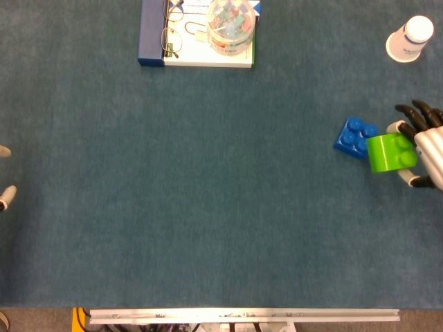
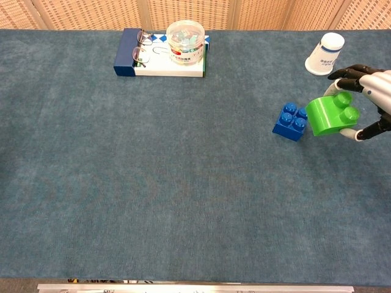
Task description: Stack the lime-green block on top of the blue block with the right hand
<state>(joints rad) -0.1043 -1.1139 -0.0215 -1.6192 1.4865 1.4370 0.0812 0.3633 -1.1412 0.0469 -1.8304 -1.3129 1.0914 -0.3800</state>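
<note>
The blue block [image 1: 354, 137] [image 2: 291, 121] lies on the table at the right, studs up. My right hand [image 1: 423, 145] [image 2: 366, 97] grips the lime-green block [image 1: 391, 152] [image 2: 330, 115], tilted with its studs toward the hand, just right of the blue block and overlapping its right edge in both views. Whether the two blocks touch I cannot tell. Only the fingertips of my left hand [image 1: 4, 174] show at the left edge of the head view, spread apart and holding nothing.
A white paper cup [image 1: 410, 39] [image 2: 324, 54] lies overturned at the far right, behind the hand. A blue and white box [image 1: 196, 48] [image 2: 160, 61] at the back carries a clear tub [image 1: 231, 25] [image 2: 184, 41] and eyeglasses [image 2: 141, 47].
</note>
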